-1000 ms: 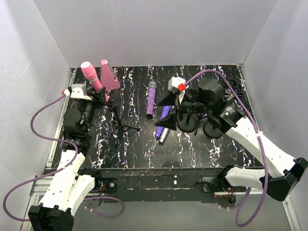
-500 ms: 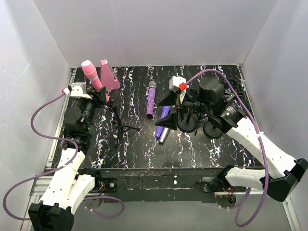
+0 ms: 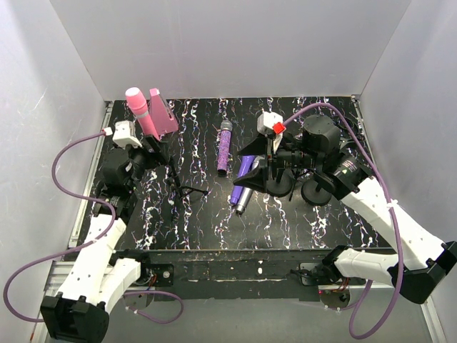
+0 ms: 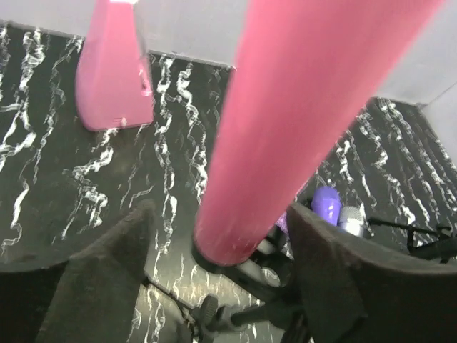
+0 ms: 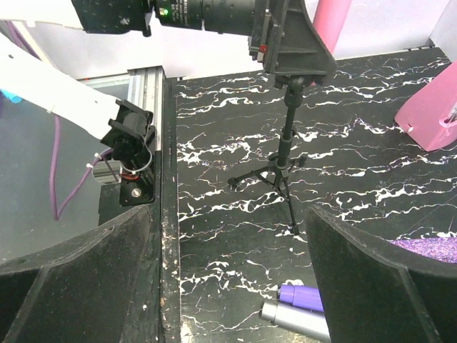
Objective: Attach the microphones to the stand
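left wrist view, item one: the left gripper [image 4: 221,214], with two dark matte fingers [image 4: 107,279], is standing spread. it is flanking the pink microphone [image 4: 285,121] with a sliver of gap on each side, not pinching it. that microphone, a smooth plain stick, is rising tilted between the fingers, its lower end sitting at a black ring-shaped clip [image 4: 214,263].

item two: the right gripper [image 5: 228,214] is hanging wide apart above the table [image 3: 300,221], holding and touching nothing. its fingers [image 5: 86,271] are showing as broad, dark, soft-looking wedges.

item three: stand [image 5: 284,168], one. a thin black tripod with three splayed legs is standing upright on the table's left half, its top lying under the left gripper.

item four: microphones, four. the pink one is sitting up at the stand. three are lying flat on the table. the glittery purple microphone [image 3: 225,146], with a silver mesh head, is lying alone near the middle. the plain purple microphone [image 5: 303,295] and the silver-grey microphone [image 5: 293,319] are lying side by side, just below the right gripper.

item five: pink wedge-shaped block [image 3: 164,114], one. smooth-faced, it is standing at the far edge just beside the pink microphone.

item six: table, one, showing a black surface with white marble veining.
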Tool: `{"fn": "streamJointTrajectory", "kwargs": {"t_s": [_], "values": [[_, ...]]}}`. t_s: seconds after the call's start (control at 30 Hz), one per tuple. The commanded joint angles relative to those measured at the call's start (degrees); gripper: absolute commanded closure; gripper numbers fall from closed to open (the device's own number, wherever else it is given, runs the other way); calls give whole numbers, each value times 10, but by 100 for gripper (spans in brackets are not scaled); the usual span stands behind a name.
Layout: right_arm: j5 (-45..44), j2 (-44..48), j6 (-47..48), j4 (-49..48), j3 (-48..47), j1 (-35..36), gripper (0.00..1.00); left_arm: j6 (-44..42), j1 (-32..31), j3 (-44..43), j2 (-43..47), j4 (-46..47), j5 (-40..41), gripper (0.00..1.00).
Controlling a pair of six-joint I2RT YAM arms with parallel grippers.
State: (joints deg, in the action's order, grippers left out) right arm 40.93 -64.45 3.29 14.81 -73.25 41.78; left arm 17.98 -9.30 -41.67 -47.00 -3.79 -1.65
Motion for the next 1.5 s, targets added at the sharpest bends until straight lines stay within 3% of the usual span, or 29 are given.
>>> {"fn": "streamJointTrajectory", "kwargs": {"t_s": [0.0,0.1,0.37,0.73,1.1,1.2,1.47], "values": [[10,19,10,-18,-9,-3,4,14,-2,-28,2,-122,3,19],[21,25,47,6,-19,-4,3,26,-2,-55,12,-158,28,2],[21,25,148,130,-101,-6,2,36,-2,-90,56,-265,40,2],[-11,3,208,316,-210,-20,2,64,-2,-157,129,-422,36,2],[-147,-69,332,575,-365,-22,2,72,-2,-193,184,-477,-118,2],[-156,-72,355,605,-353,-22,2,75,-2,-191,206,-475,-166,2],[-133,-68,363,610,-324,-22,2,91,-2,-188,238,-510,-201,2]]}}
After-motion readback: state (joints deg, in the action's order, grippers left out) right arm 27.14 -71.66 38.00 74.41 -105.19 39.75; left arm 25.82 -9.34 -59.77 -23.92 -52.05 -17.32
